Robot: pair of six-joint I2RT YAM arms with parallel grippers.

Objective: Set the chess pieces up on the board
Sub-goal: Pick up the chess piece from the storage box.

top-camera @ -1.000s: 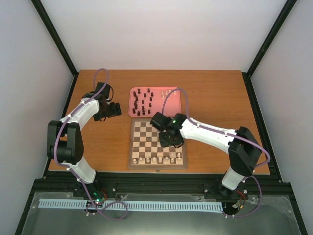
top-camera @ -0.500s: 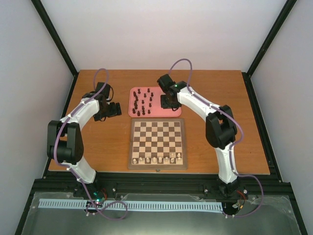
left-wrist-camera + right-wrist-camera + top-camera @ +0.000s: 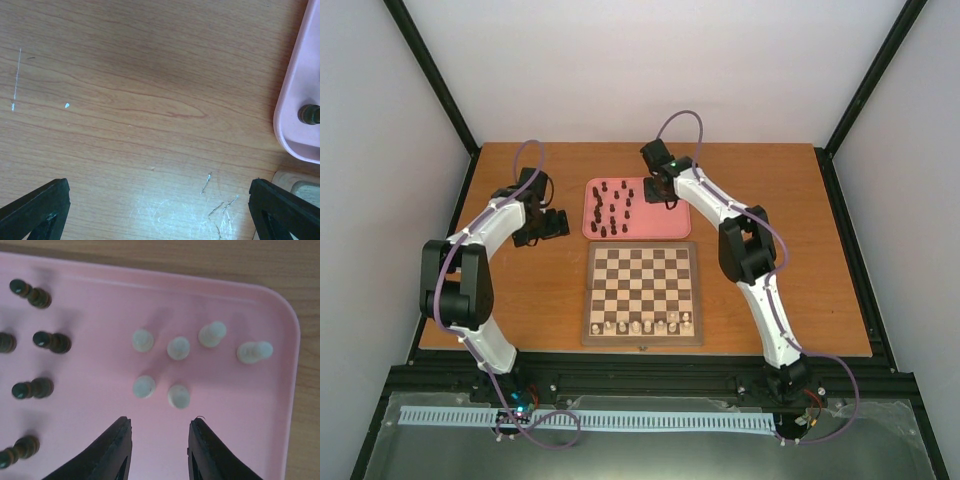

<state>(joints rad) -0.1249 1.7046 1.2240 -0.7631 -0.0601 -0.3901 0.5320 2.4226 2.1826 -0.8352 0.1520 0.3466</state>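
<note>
Seen from above, the board (image 3: 640, 285) lies at the centre of the wooden table (image 3: 810, 200), with a pink tray (image 3: 672, 225) just beyond it, toward the top of the frame.

One row of cream pieces (image 3: 636, 326) stands along the board's bottom edge. They are too small here to count, though it looks like most of a back rank. Two more cream pieces stand in the second row, at the right; the rest of the board is bare.

My right pincer (image 3: 159, 450) hovers over the right part of the tray. Its two dark fingers are spread apart at the bottom of the wrist view with nothing between them. Just ahead of them, six loose cream pieces (image 3: 178, 348) stand in a cluster at the centre of that view. Several dark brown pieces (image 3: 52, 341) stand toward the left edge.

My left pincer (image 3: 159, 212) is spread wide and empty over bare table, left of the tray.

I judge the task to be early. Part of the cream side is placed, six cream pieces are still in the tray, and none of the dark pieces has reached the board.
</note>
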